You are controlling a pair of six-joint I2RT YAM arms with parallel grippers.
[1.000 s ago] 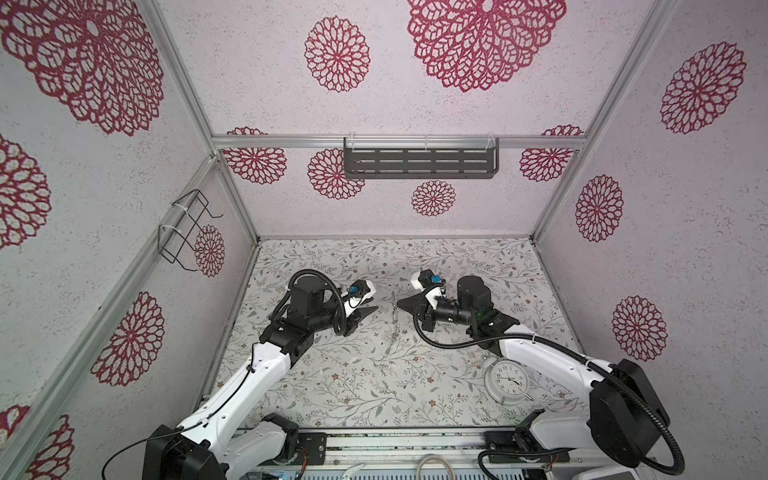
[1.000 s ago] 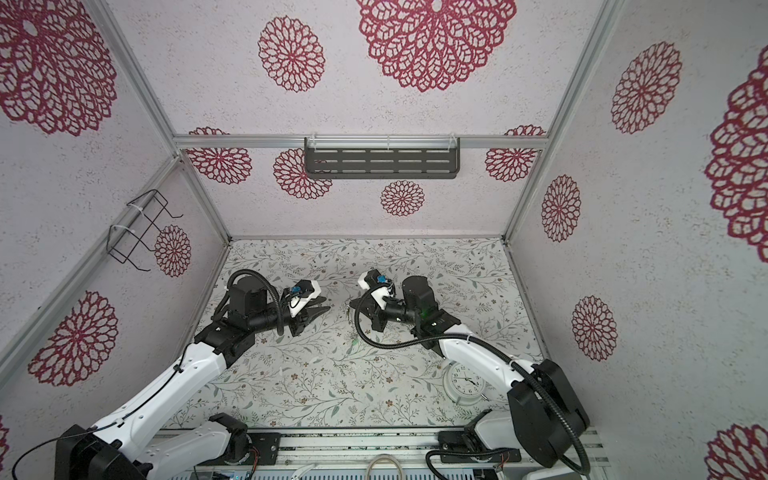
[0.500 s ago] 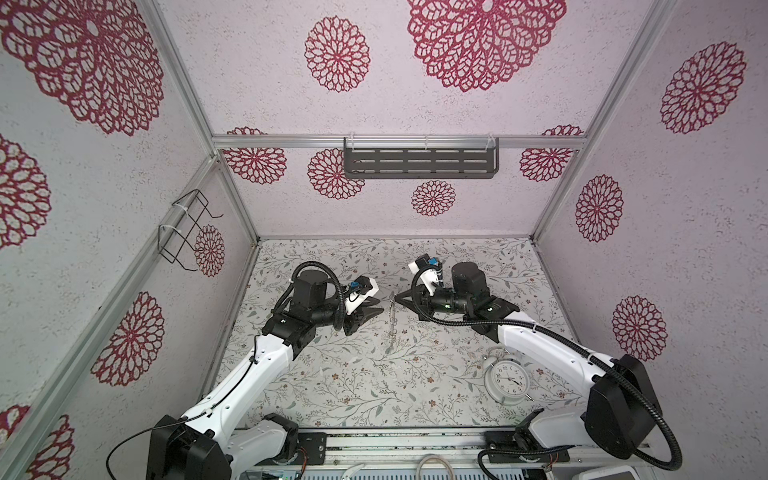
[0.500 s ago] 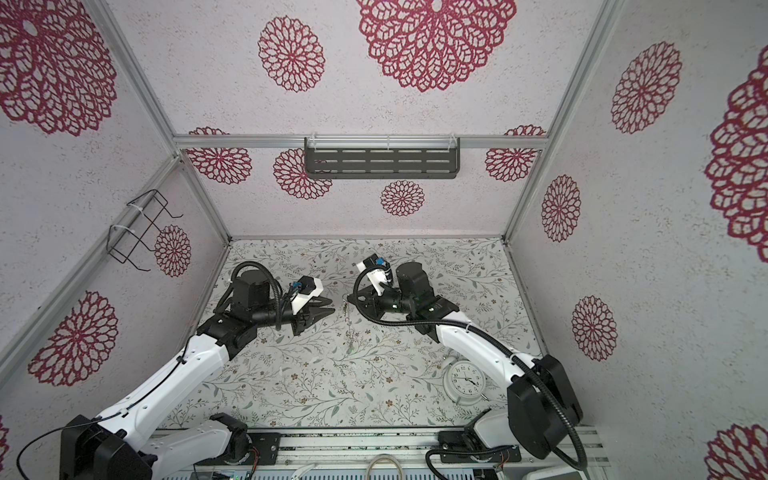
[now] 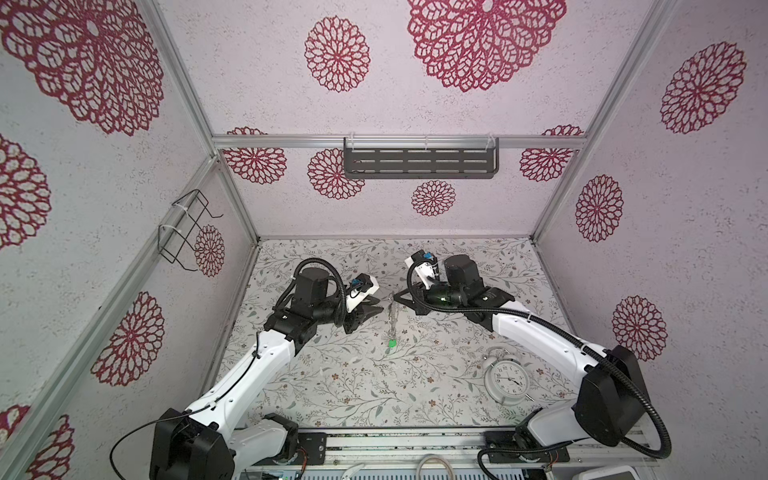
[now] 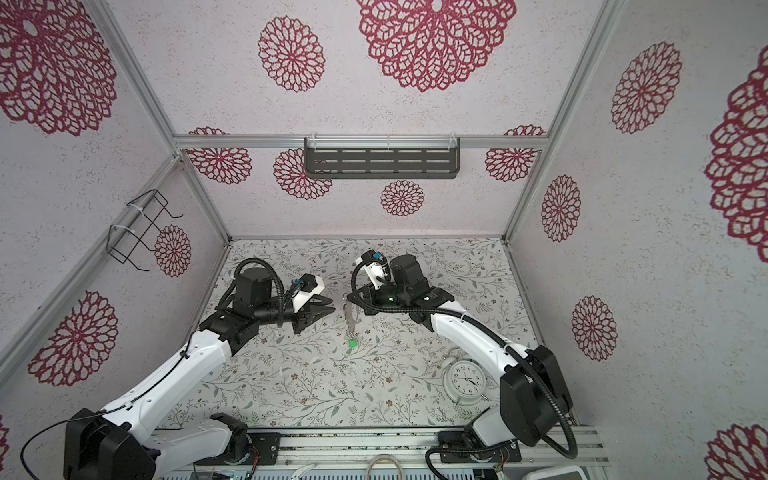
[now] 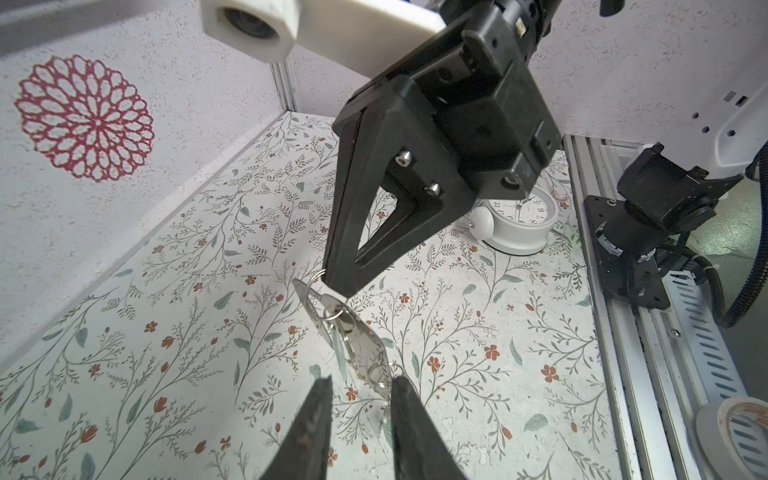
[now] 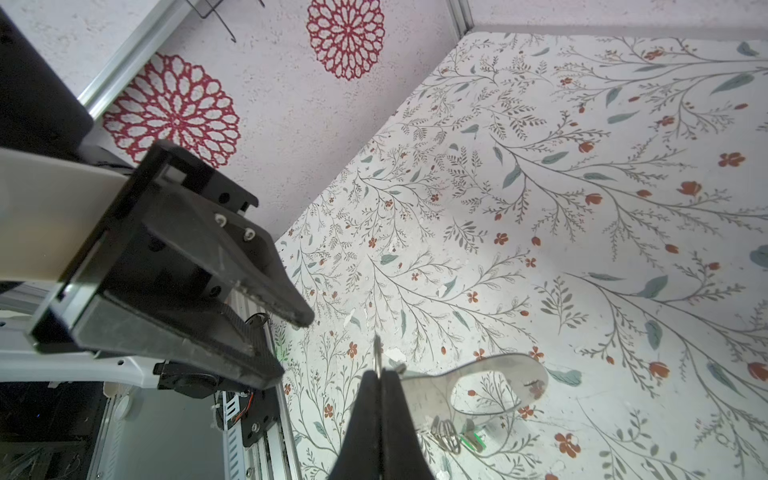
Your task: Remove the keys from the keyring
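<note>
Dull metal keyring (image 5: 392, 316) pinched at upper end by clenched right claw (image 5: 395, 296), held raised above flowered table (image 5: 332, 386). Green-tagged key (image 5: 391, 343) seen hanging below keyring. Left claw (image 7: 359, 382) parted, nothing gripped; keyring's lower end seen just ahead of its fingertips (image 7: 322, 384). White clock (image 5: 506, 379) seen lying on table, well apart.

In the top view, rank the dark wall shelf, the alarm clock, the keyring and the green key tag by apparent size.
1. wall shelf
2. alarm clock
3. keyring
4. green key tag
No ties.
</note>
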